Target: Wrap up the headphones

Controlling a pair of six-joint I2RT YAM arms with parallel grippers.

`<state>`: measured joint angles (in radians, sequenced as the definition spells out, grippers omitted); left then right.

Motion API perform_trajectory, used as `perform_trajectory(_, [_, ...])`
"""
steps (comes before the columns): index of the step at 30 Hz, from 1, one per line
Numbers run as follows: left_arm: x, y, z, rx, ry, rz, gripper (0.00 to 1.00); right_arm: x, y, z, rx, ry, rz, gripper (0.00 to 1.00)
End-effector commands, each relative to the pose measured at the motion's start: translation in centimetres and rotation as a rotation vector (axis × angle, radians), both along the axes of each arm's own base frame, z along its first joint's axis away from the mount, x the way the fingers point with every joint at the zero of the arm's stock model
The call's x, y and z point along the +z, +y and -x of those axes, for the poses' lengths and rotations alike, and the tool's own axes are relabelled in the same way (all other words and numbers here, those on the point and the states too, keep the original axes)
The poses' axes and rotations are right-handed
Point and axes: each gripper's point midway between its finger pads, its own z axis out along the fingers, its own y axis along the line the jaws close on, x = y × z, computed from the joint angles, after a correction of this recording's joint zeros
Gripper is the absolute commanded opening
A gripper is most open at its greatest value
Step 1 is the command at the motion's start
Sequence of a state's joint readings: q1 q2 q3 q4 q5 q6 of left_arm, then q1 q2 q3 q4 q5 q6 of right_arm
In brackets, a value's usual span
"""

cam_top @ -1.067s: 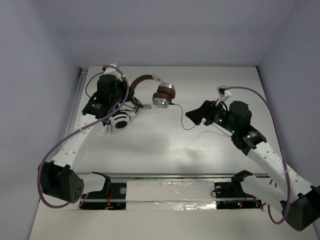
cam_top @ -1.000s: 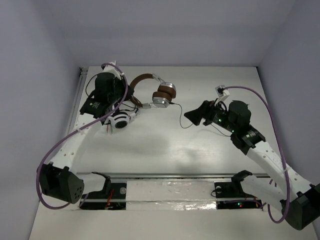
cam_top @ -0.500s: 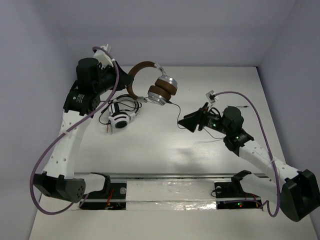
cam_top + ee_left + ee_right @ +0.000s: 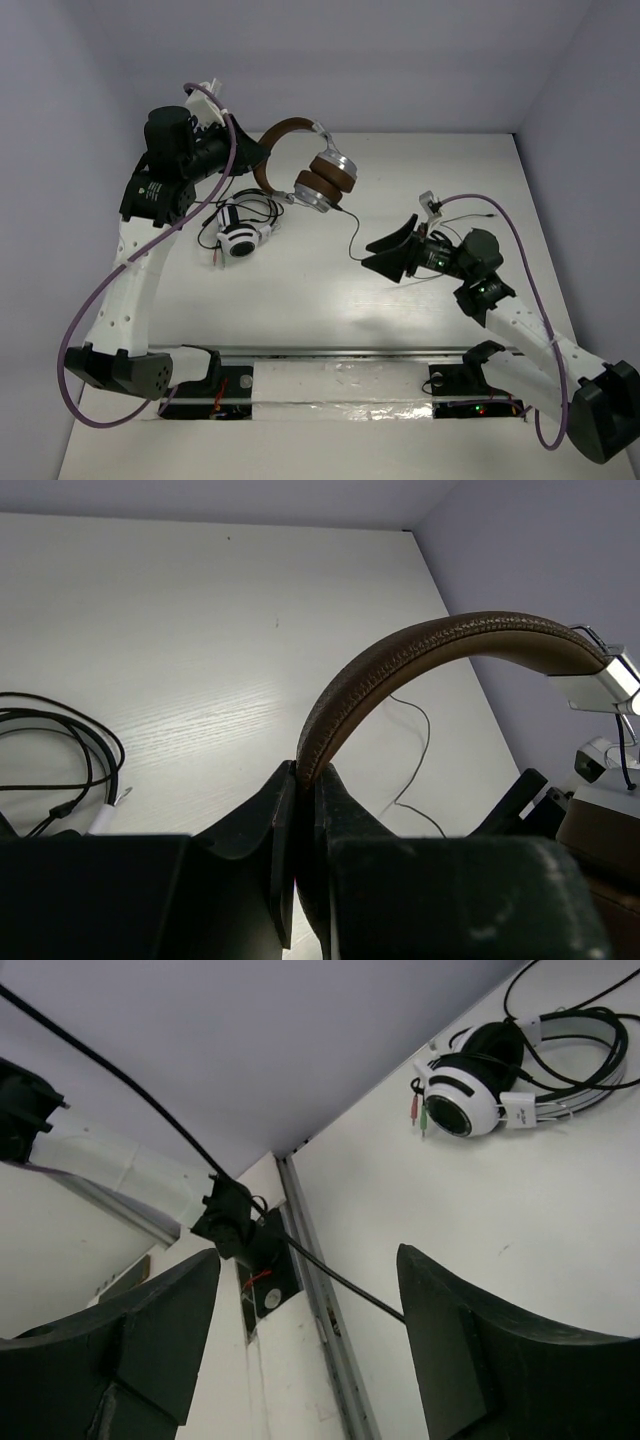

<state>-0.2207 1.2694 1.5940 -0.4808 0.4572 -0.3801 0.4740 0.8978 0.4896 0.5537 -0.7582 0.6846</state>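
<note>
One left hand [image 4: 255, 160] pinching headphones [image 4: 325, 182] headband [image 4: 430, 650], right hand [image 4: 367, 253] spread beside cable [image 4: 352, 232]

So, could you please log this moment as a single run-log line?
left tool: shut on headphones at headband, held above table | right tool: open around cable, not gripping | white headset: on table

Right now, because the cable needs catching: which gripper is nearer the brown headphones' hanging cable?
Right. The open right gripper has the cable crossing between its fingers; the left gripper is shut on the headband, well above it.
</note>
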Motion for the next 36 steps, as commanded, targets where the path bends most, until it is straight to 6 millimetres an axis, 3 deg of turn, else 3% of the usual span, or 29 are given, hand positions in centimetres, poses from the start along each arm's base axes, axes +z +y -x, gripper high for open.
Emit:
perform_trajectory(1, [3.8,-0.4,1.4,-0.039,-0.102,0.060,0.00,1.9,0.2,2.0,0.091,-0.065,-0.031,0.78])
perform_trajectory(4, [4.2,-0.3,1.7,-0.038,-0.112,0.062,0.00,1.4,0.3,1.7,0.081,-0.071,-0.010,0.80])
perform_trajectory(12, [5.2,-0.9,2.2,-0.083,-0.126,0.085,0.00,-2.6,1.1,0.6,0.083,0.027,0.006,0.74])
perform_trajectory(16, [5.9,-1.0,2.6,-0.088,-0.144,0.095,0.00,-2.6,1.1,-0.1,0.058,0.018,0.021,0.72])
perform_trajectory(22, [8.6,-2.0,2.7,-0.141,-0.190,0.169,0.00,-4.1,1.3,-0.3,0.045,0.061,0.030,0.65])
perform_trajectory(23, [9.6,-2.2,2.8,-0.148,-0.208,0.199,0.00,-4.2,1.5,-0.1,0.051,0.073,0.021,0.61])
perform_trajectory(26, [9.7,-2.5,2.3,-0.153,-0.203,0.228,0.00,-4.6,2.2,0.6,0.074,0.083,0.009,0.47])
perform_trajectory(27, [9.8,-2.6,2.0,-0.149,-0.203,0.243,0.00,-4.6,2.5,1.1,0.089,0.093,0.003,0.33])
perform_trajectory(30, [7.6,-2.2,0.3,-0.087,-0.161,0.244,0.00,-4.4,3.3,3.1,0.142,0.104,0.003,0.05])
perform_trajectory(31, [6.7,-1.3,-0.8,-0.007,-0.157,0.229,0.00,-5.4,3.4,3.2,0.113,0.160,0.038,0.01])
perform_trajectory(32, [3.9,-0.9,-1.8,0.035,-0.109,0.206,0.00,-4.6,3.6,3.3,0.099,0.155,0.047,0.00])
perform_trajectory(33, [2.4,-0.1,-2.4,0.090,-0.094,0.180,0.00,-3.4,3.2,3.5,0.070,0.106,0.058,0.00])
perform_trajectory(34, [1.7,1.8,-3.0,0.204,-0.111,0.146,0.00,-5.2,2.7,2.9,-0.015,0.182,0.148,0.00])
perform_trajectory(35, [-2.2,2.4,-3.2,0.244,-0.048,0.118,0.00,-4.7,2.1,2.3,-0.071,0.179,0.175,0.00])
perform_trajectory(36, [-3.1,3.1,-3.1,0.281,-0.058,0.113,0.00,-2.1,1.6,1.4,-0.128,0.122,0.186,0.00])
